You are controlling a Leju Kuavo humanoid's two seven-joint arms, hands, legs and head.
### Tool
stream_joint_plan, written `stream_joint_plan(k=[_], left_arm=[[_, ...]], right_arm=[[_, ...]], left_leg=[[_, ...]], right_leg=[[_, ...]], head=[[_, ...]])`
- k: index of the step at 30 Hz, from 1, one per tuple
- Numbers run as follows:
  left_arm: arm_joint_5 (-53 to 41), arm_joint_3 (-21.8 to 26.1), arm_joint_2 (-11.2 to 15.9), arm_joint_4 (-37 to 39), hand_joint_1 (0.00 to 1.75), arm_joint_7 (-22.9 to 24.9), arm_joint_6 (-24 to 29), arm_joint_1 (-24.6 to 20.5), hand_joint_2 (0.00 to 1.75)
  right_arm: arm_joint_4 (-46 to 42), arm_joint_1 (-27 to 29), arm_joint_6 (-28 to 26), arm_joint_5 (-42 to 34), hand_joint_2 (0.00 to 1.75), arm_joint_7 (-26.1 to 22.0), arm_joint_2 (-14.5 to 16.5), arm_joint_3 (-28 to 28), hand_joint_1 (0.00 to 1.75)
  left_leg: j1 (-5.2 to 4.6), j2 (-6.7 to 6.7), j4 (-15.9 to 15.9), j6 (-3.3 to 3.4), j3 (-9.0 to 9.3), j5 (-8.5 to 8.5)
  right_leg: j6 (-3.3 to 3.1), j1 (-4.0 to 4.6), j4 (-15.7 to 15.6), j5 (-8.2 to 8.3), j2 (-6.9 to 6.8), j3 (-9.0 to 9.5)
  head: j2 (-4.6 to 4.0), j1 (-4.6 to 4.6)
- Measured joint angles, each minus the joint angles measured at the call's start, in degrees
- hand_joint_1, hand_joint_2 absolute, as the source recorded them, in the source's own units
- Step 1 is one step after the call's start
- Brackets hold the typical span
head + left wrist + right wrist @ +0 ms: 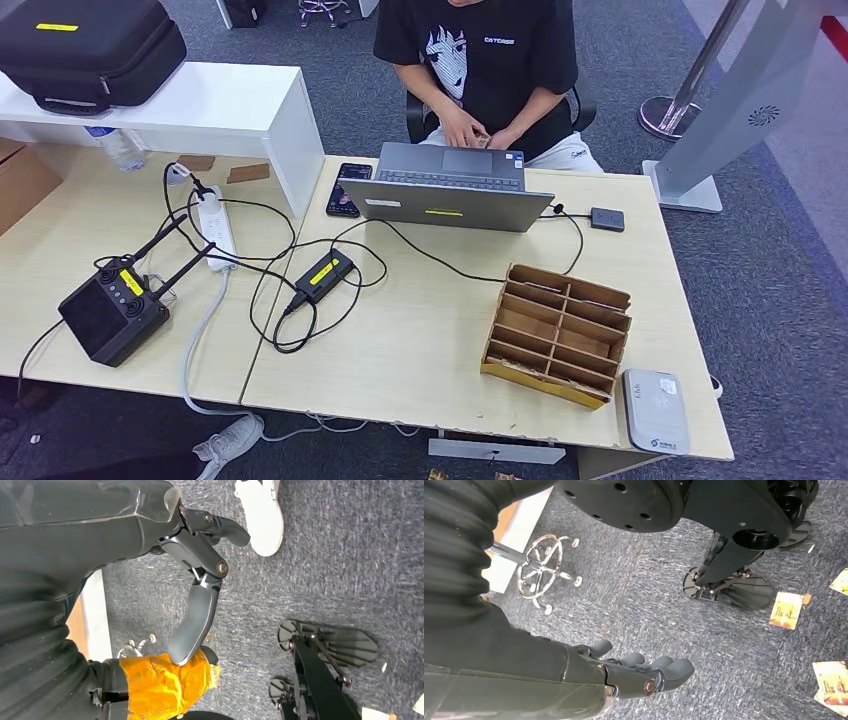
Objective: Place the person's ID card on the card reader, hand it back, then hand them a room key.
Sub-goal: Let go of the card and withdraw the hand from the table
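Observation:
A white card reader [655, 410] lies at the table's near right corner. Beside it stands a cardboard divider box [557, 333]; what its slots hold is hard to tell. A person in a black T-shirt [478, 50] sits behind a grey laptop [447, 190] and holds something small in both hands [478, 137], too small to identify. My left hand [200, 580] hangs over the grey carpet, fingers apart and holding nothing, orange tape by its thumb. My right hand [639, 672] also hangs above the floor, fingers stretched out with nothing in them.
A phone [346, 188], a power strip [216, 225], a black adapter [323, 275], looping cables and a black antenna box [112, 312] lie on the table's left half. A small black device [607, 219] sits far right. Several cards [787, 610] lie on the carpet. A white shoe [262, 515] is near.

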Motion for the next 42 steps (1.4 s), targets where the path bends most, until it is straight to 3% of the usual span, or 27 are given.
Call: stream_joint_plan(k=[3,7,8,11,12,13,14,16,18,22,26,28,29,33,36,40,42], left_arm=[[-0.07,-0.01,0.0,0.0,0.01,-0.47,-0.4,0.0,1.75],[0.08,-0.01,0.0,0.0,0.0,-0.24,0.02,0.0,1.75],[0.13,0.0,0.01,0.0,0.31,-0.07,0.13,0.0,1.75],[0.15,0.01,0.02,0.0,1.58,0.16,0.17,0.0,1.75],[0.15,0.01,0.02,0.0,1.7,0.15,0.13,0.0,1.75],[0.14,0.01,0.02,0.0,1.69,0.12,0.07,0.0,1.75],[0.13,0.01,0.02,0.0,1.61,0.09,0.03,0.0,1.75],[0.07,0.01,0.01,0.0,0.74,-0.05,-0.04,0.0,1.75],[-0.01,0.01,0.0,0.0,0.0,-0.28,-0.09,0.0,1.75],[0.06,0.01,0.01,0.0,0.0,-0.32,0.08,0.0,1.75],[0.15,0.01,0.02,0.0,1.73,0.07,0.22,0.01,1.75],[0.1,0.01,0.01,0.0,1.75,-0.04,0.01,0.01,1.75],[0.05,0.01,0.01,0.0,1.71,-0.17,-0.16,0.01,1.75],[-0.04,0.01,0.0,0.0,0.02,-0.49,-0.44,0.01,1.75],[0.06,0.02,0.0,0.0,0.0,-0.37,-0.01,0.01,1.75],[0.27,0.03,0.0,0.0,1.69,0.1,0.35,0.01,1.75],[0.23,0.03,0.0,0.0,1.75,-0.14,-0.07,0.01,1.75]], right_arm=[[-0.03,0.0,-0.13,0.4,0.0,0.02,0.05,0.0,0.0],[-0.14,0.04,-0.17,0.86,0.0,0.02,0.09,0.0,0.0],[-0.16,0.06,-0.17,0.85,0.0,0.02,0.09,0.0,0.0],[-0.2,0.14,-0.17,0.84,0.0,0.02,0.09,0.0,0.0],[-0.21,0.17,-0.17,0.84,0.0,0.02,0.09,0.0,0.0],[-0.21,0.19,-0.17,0.84,0.0,0.02,0.09,0.0,0.0],[-0.22,0.22,-0.17,0.84,0.0,0.02,0.09,0.0,0.0],[-0.22,0.27,-0.17,0.84,0.0,0.02,0.09,0.0,0.0],[-0.22,0.3,-0.17,0.84,0.0,0.02,0.09,0.0,0.0],[-0.22,0.35,-0.17,0.89,0.0,0.02,0.09,0.0,0.0],[-0.22,0.36,-0.17,0.95,0.0,0.02,0.09,0.0,0.0],[-0.23,0.36,-0.19,0.95,0.0,0.02,0.09,0.0,0.0],[-0.23,0.36,-0.19,0.95,0.0,0.02,0.09,0.0,0.0],[-0.24,0.36,-0.2,0.95,0.0,0.02,0.09,0.0,0.0],[-0.26,0.37,-0.2,0.98,0.0,0.02,0.09,0.0,0.0],[-0.27,0.38,-0.24,0.99,0.0,0.01,0.09,0.0,0.0],[-0.28,0.38,-0.23,1.01,0.0,0.0,0.09,0.0,0.0]], left_leg=[[0.0,0.0,0.0,0.0,0.0,0.0],[0.0,0.0,0.0,0.0,0.0,0.0],[0.0,0.0,0.0,0.0,0.0,0.0],[0.0,0.0,0.0,0.0,0.0,0.0],[0.0,0.0,0.0,0.0,0.0,0.0],[0.0,0.0,0.0,0.0,0.0,0.0],[0.0,0.0,0.0,0.0,0.0,0.0],[0.0,0.0,0.0,0.0,0.0,0.0],[0.0,0.0,0.0,0.0,0.0,0.0],[0.0,0.0,0.0,0.0,0.0,0.0],[0.0,0.0,0.0,0.0,0.0,0.0],[0.0,0.0,0.0,-0.01,0.0,-0.01],[0.0,0.0,0.0,-0.01,0.0,-0.01],[0.0,0.0,0.0,-0.01,0.0,-0.01],[0.0,0.0,0.0,-0.01,0.0,-0.01],[0.0,0.0,0.0,-0.01,0.0,-0.01],[0.0,0.0,0.0,-0.01,0.0,-0.01]], right_leg=[[0.0,0.0,0.0,0.0,0.0,0.0],[0.0,0.0,0.0,0.0,0.0,0.0],[0.0,0.0,0.0,0.0,0.0,0.0],[0.0,0.0,0.0,0.0,0.0,0.0],[0.0,0.0,0.0,0.0,0.0,0.0],[0.0,0.0,0.0,0.0,0.0,0.0],[0.0,0.0,0.0,0.0,0.0,0.0],[0.0,0.0,0.0,-0.01,0.0,0.0],[0.0,0.0,0.0,-0.01,0.0,0.0],[0.0,0.0,0.0,-0.01,0.0,0.0],[0.0,0.0,0.0,-0.01,0.0,0.0],[0.0,0.0,0.0,-0.01,0.0,0.0],[0.0,0.0,0.0,-0.01,0.0,0.0],[0.0,0.0,0.0,-0.01,0.0,0.0],[0.0,0.0,0.0,-0.01,0.0,0.0],[0.0,0.0,0.0,-0.02,0.0,0.0],[0.0,0.0,0.0,-0.02,0.0,0.0]], head=[[0.0,0.01],[0.0,0.01],[0.0,0.01],[0.0,0.01],[0.0,0.01],[0.0,0.0],[0.0,0.0],[0.0,0.0],[0.0,0.0],[0.0,0.0],[0.0,0.0],[0.0,0.0],[0.0,0.0],[0.0,0.0],[0.0,0.0],[0.0,0.0],[0.0,0.0]])
